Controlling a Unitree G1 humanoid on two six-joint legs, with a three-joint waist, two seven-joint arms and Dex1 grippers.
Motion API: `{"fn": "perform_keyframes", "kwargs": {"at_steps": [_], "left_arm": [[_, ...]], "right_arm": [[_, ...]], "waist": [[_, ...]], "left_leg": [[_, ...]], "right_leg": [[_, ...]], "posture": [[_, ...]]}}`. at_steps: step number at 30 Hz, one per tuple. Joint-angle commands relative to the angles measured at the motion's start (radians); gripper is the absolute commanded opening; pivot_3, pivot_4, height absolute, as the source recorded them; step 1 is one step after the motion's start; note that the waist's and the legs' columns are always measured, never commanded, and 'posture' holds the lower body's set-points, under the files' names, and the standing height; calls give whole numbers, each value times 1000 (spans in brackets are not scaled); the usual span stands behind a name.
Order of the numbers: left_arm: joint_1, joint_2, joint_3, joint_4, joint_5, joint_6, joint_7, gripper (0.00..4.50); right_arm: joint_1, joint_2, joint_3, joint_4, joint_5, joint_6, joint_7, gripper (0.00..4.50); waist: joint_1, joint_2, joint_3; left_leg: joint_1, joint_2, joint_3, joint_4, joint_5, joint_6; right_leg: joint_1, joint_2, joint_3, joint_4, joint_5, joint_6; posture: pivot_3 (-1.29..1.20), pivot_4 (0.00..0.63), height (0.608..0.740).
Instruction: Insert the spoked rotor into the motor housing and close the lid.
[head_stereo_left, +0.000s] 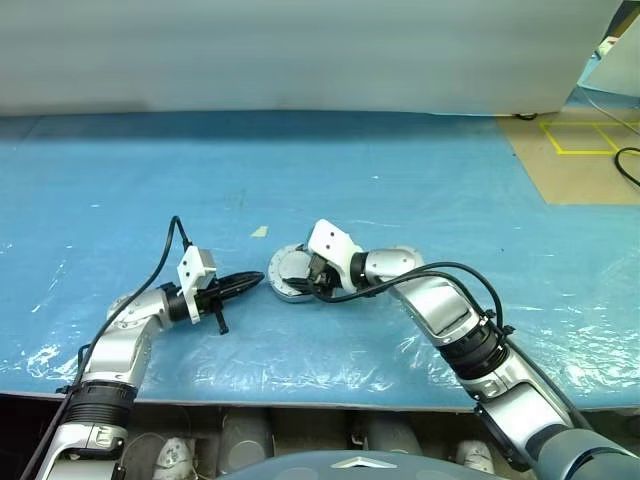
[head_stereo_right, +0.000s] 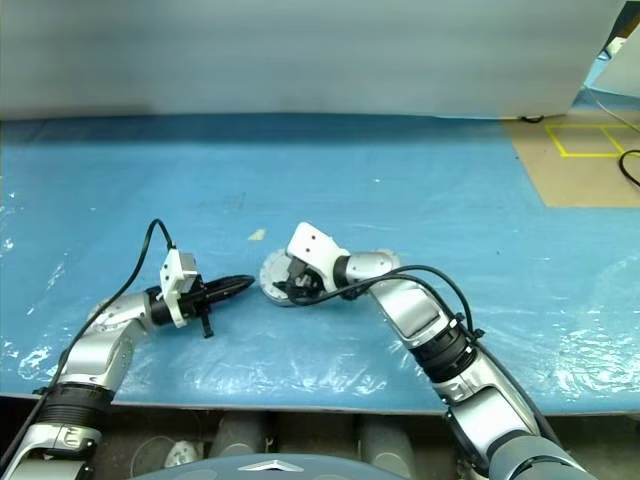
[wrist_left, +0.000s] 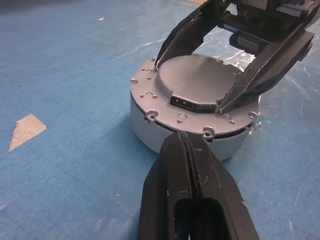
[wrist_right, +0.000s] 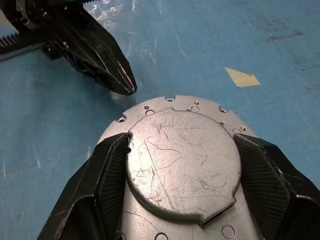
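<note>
From the head views we see the motor housing (head_stereo_left: 290, 273) sitting on the blue tabletop (head_stereo_left: 400, 170) with the lid (head_stereo_left: 296, 266) on top, between our two arms. Our right gripper (head_stereo_left: 305, 272) reaches over it from the right, while our left gripper (head_stereo_left: 252, 281) points at it from the left, just beside its rim. In the left wrist view, our left gripper's fingers (wrist_left: 192, 200) are pressed together on nothing, their tip next to the housing's flange. A scrap of tape (wrist_left: 26, 131) lies nearby. In the right wrist view, our right gripper's fingers (wrist_right: 107, 172) are spread wide and clasp the raised round centre of the lid on both sides.
</note>
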Motion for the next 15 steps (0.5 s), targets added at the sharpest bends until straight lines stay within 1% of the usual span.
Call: {"fn": "perform_keyframes", "kwargs": {"at_steps": [1,5,8,9,12,13,15], "left_arm": [[-14,0,3,-4,-5,-17,-3,0],[-18,-2,0,-6,-3,-14,-1,0],[-17,-2,1,-9,-3,-11,1,0],[-16,-2,1,-9,-3,-10,2,0],[-15,-3,0,-7,0,-10,5,0],[-15,-3,0,-6,0,-10,6,0],[-15,-3,-1,-6,1,-9,7,0]], "right_arm": [[-15,-33,-3,31,-17,-111,56,2997],[-5,-62,-5,82,-38,-204,88,2997],[4,-55,-8,96,-45,-218,87,2997],[5,-45,-14,92,-34,-203,86,2997],[4,25,-76,49,84,-70,96,2997],[4,33,-81,42,93,-53,101,2997],[6,18,-54,49,63,-67,117,2997]], "waist": [[0,0,0],[0,0,0],[0,0,0],[0,0,0],[0,0,0],[-2,0,0],[-1,0,0]], "left_leg": [[0,0,0,0,0,0],[0,0,0,1,0,0],[0,0,0,1,0,0],[0,0,0,2,0,0],[0,0,0,2,0,0],[0,0,0,2,0,0],[0,1,0,3,0,1]], "right_leg": [[0,0,0,0,0,0],[0,0,0,1,0,0],[0,0,0,1,-1,-2],[0,0,0,1,-2,-3],[0,0,0,1,-2,-4],[0,0,0,1,-2,-4],[0,0,0,1,-2,-4]], "posture": [[0,150,740],[0,150,740],[0,150,740],[0,150,740],[0,150,740],[0,150,740],[0,150,740]]}}
